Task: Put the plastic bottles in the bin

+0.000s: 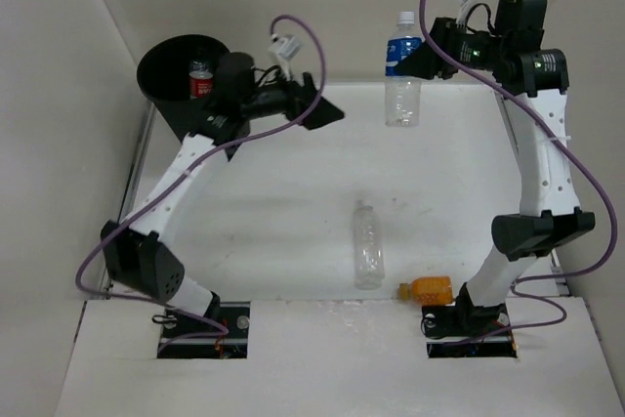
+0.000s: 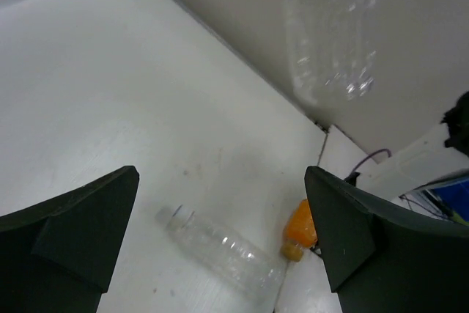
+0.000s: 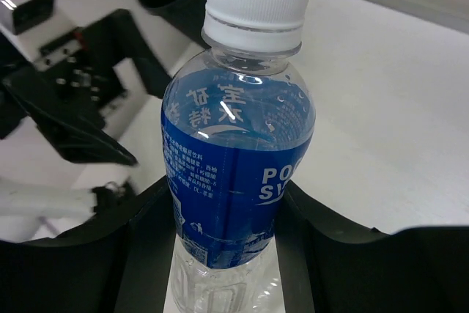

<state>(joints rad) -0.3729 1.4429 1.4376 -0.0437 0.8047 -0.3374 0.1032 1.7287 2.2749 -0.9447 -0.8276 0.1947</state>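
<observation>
Blue-labelled bottle (image 3: 234, 159) clamped in right end effector (image 3: 223, 247) | left end effector (image 2: 221, 181) agape | red-labelled bottle (image 1: 201, 80) in bin (image 1: 154, 70)

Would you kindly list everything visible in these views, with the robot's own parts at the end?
bin: one, black, far left of the table
red-labelled bottle: one, clear, inside the bin
blue-labelled bottle: one, clear with white cap, held upright in the air, far side
plain bottle: one, clear, lying mid-table
orange bottle: one, orange, lying near the right arm's base
table: one, white
cables: two, purple, looping along the arms
left gripper: one, black, open, empty, beside the bin
right gripper: one, black, closed on the blue-labelled bottle
</observation>
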